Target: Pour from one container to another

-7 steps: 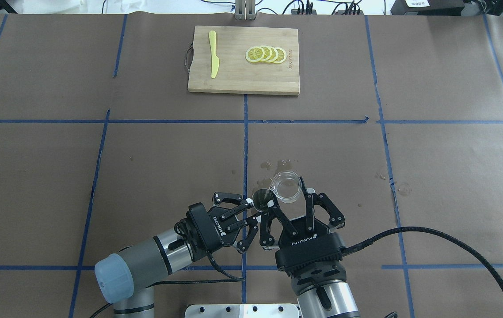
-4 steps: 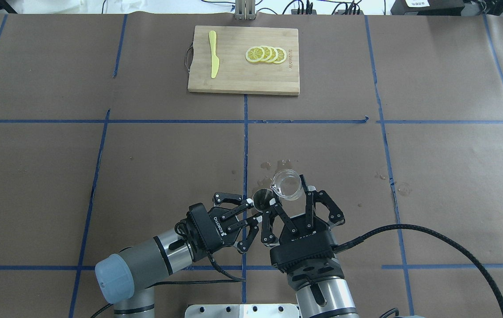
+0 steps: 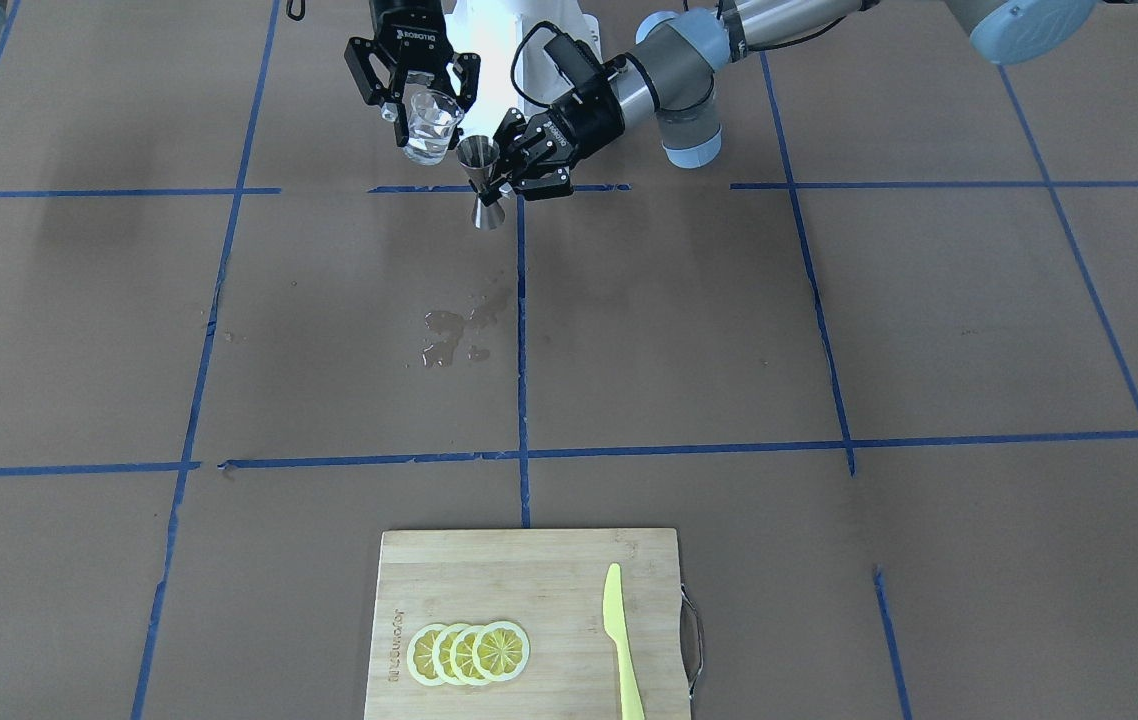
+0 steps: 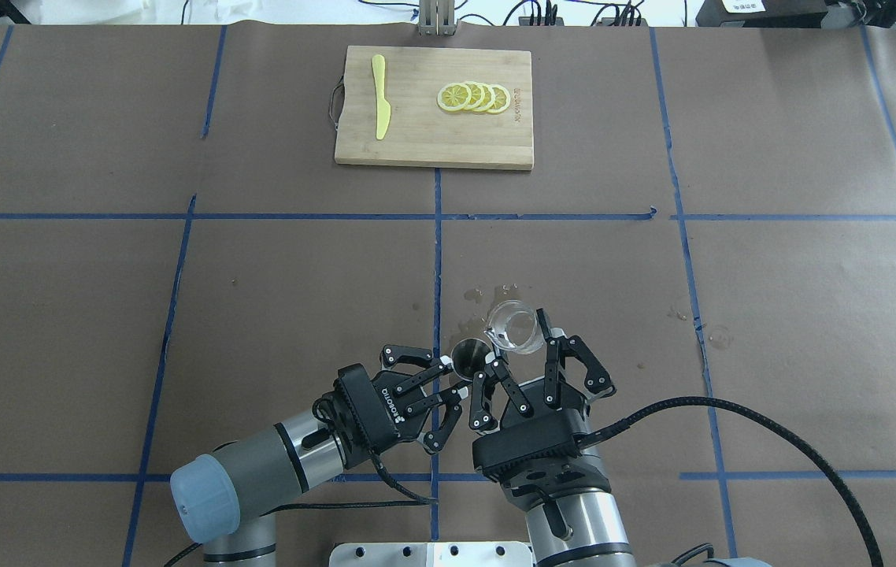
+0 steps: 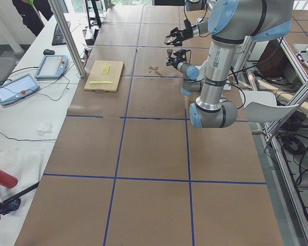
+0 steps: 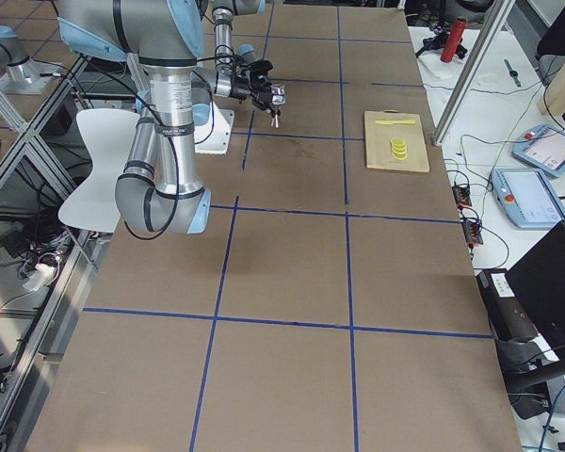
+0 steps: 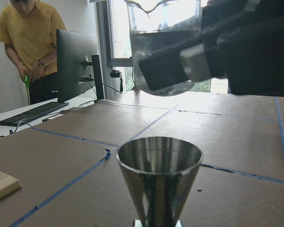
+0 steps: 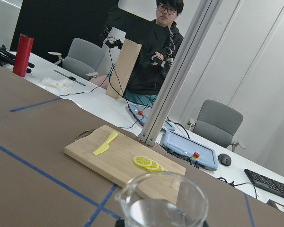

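My right gripper (image 4: 523, 344) is shut on the clear glass cup (image 4: 516, 328), which has some clear liquid in it. The cup (image 3: 429, 125) hangs tipped a little, its spout toward the steel jigger (image 4: 470, 352). That hourglass jigger (image 3: 482, 180) is held upright off the table at its waist, with my left gripper (image 4: 457, 376) shut on it. In the left wrist view the jigger's open cone (image 7: 159, 175) sits just below and in front of the cup (image 7: 163, 52). The right wrist view shows the cup's rim (image 8: 163, 203) at the bottom edge.
A wooden cutting board (image 4: 424, 142) with lemon slices (image 4: 473, 97) and a yellow knife (image 4: 379, 96) lies at the far middle of the table. Wet spots (image 3: 454, 330) mark the brown paper beyond the grippers. People stand past the table's ends.
My right wrist has rolled, tipping the cup's spout toward the jigger. The left arm and the jigger have stayed still.
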`<state>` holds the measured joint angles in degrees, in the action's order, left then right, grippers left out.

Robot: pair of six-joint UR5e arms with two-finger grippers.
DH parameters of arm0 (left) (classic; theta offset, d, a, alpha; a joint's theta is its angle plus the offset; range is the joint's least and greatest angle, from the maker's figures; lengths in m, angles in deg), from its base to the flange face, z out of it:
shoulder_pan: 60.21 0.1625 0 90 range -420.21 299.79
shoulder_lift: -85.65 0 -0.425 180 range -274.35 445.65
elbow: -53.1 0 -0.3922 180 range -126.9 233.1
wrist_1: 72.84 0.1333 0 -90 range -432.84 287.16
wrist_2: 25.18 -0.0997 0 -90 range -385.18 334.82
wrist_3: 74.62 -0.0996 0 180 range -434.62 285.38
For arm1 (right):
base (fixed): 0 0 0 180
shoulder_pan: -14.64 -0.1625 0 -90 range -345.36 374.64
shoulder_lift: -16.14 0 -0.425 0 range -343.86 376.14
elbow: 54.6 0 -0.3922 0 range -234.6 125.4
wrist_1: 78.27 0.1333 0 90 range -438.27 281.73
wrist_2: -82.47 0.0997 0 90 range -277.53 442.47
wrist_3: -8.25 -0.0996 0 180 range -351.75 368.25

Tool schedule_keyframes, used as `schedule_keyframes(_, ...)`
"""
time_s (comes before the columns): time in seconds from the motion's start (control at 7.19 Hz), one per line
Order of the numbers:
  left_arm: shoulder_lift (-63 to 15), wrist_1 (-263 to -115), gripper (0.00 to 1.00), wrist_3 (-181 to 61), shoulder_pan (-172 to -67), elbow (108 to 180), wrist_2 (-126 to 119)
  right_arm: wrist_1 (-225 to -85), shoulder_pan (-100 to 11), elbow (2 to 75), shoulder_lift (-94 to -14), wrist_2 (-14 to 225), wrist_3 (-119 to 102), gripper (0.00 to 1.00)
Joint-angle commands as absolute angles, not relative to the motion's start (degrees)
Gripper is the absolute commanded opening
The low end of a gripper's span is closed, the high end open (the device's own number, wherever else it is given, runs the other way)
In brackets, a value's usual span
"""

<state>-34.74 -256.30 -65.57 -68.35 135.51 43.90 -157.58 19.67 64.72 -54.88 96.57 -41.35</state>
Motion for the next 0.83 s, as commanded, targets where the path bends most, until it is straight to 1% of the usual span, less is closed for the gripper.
schedule_keyframes(0.0, -34.8, -256.4, 0.00, -65.6, -68.2, 135.5, 43.9, -161.8, 19.5, 66.0, -54.9, 96.5, -41.3, 0.00)
schedule_keyframes(0.14, -34.9, -256.3, 0.00, -65.6, -68.3, 135.5, 44.0, -164.8, 19.6, 67.5, -54.8, 96.5, -41.3, 0.00)
schedule_keyframes(0.7, -35.6, -256.3, 0.00, -65.7, -68.2, 135.2, 44.0, -165.5, 19.7, 67.8, -54.7, 96.4, -39.9, 0.00)
